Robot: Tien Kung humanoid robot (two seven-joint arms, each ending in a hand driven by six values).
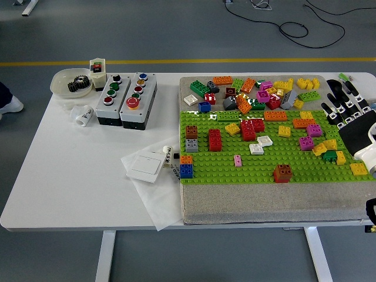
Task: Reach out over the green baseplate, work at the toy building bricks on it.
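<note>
The right hand (351, 120) is hovering, fingers spread and empty, at the green baseplate's (258, 167) right edge; the bricks (249, 129) are lying leftward.

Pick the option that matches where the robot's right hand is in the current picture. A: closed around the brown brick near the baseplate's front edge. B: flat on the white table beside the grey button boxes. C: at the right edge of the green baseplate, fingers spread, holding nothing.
C: the black five-fingered right hand sits at the right edge of the green studded baseplate with fingers spread and empty.
</note>
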